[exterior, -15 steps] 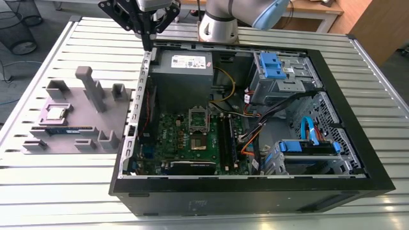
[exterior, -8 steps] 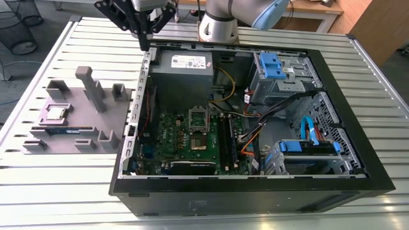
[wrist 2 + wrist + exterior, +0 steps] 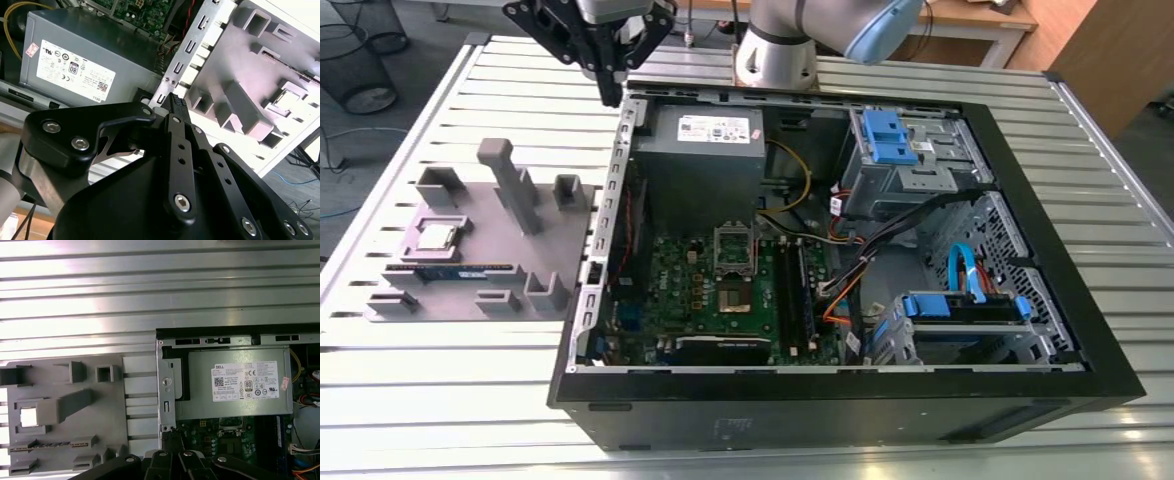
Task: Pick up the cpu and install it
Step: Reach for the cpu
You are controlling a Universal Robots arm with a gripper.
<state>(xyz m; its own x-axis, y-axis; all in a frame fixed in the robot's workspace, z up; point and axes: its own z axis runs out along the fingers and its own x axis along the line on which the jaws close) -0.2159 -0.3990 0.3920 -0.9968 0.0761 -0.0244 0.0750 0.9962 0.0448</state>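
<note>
The cpu (image 3: 438, 236), a small silvery square with a pale rim, lies in a recess of the grey holder plate (image 3: 520, 262) at the exterior view's left; it shows as a bright square (image 3: 28, 417) in the first wrist view and a pale one (image 3: 288, 102) in the second. My black gripper (image 3: 610, 97) hangs shut and empty above the back corner of the open computer case's wall (image 3: 619, 160), well away from the cpu. Its joined fingertips (image 3: 175, 100) point at that wall. The motherboard's socket (image 3: 734, 249) lies inside the case.
A blue-green memory stick (image 3: 448, 270) lies on the holder plate near the cpu. A grey power supply (image 3: 700, 150) sits just inside the case under the gripper. Cables and blue drive cages (image 3: 961, 310) fill the case's right side. Everything rests on a slatted metal table (image 3: 440, 400).
</note>
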